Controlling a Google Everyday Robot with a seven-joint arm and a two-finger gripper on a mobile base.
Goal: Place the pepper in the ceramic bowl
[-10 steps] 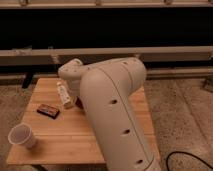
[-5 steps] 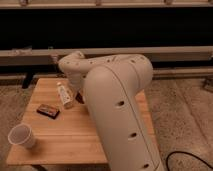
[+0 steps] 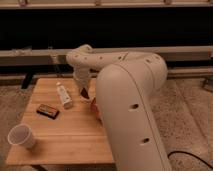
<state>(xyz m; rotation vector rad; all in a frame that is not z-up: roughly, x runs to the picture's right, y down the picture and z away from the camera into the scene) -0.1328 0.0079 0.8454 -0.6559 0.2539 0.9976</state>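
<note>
Since the earlier frame the white arm has swung right, uncovering more wooden surface [image 3: 65,135]. Camera view: gripper [image 3: 85,93] hangs by the orange ceramic bowl's [image 3: 94,107] visible edge; pepper visible, jaws shut on it. Placement apparently unfinished.

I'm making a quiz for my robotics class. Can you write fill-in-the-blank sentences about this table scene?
1. The paper cup stands at the table's front ____ corner.
2. The dark packet lies between the cup and the white ____.
3. The hand hangs over the table, just left of the orange ____.

Missing words: left; bottle; bowl
</note>
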